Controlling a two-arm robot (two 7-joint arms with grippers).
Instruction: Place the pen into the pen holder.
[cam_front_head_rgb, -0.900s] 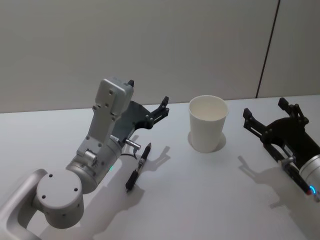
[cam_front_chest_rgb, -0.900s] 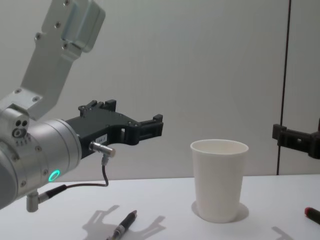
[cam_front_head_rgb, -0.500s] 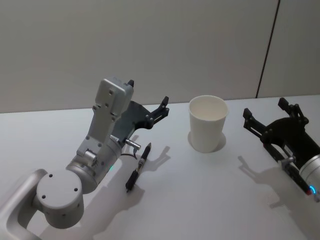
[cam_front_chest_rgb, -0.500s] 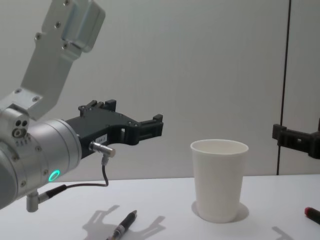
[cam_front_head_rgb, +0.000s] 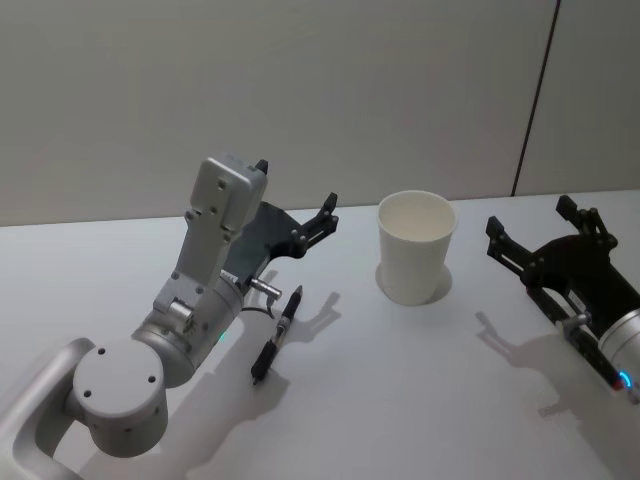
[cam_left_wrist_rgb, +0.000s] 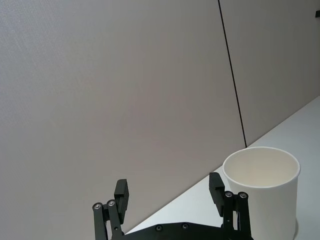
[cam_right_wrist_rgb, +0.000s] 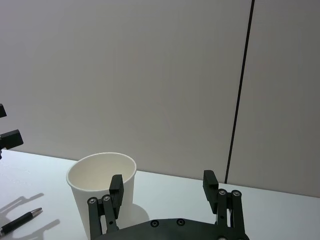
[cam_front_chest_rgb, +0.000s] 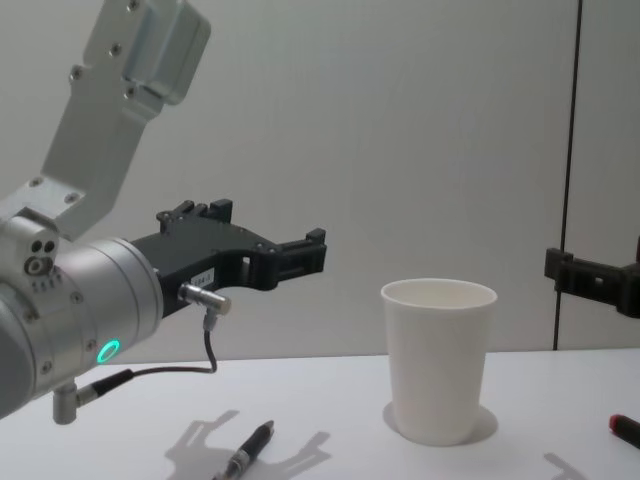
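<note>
The pen holder (cam_front_head_rgb: 416, 247) is plain white with no pattern, on a white table (cam_front_head_rgb: 400, 400); the pen (cam_front_head_rgb: 277, 334) is black with silvery bands. The left gripper (cam_front_head_rgb: 296, 185) and right gripper (cam_front_head_rgb: 531, 215) are matte black, the left arm (cam_front_head_rgb: 205, 260) silver-grey with a glowing green ring (cam_front_chest_rgb: 107, 351). The wall (cam_front_head_rgb: 300, 90) is pale grey with one dark vertical seam (cam_front_head_rgb: 535, 95)
</note>
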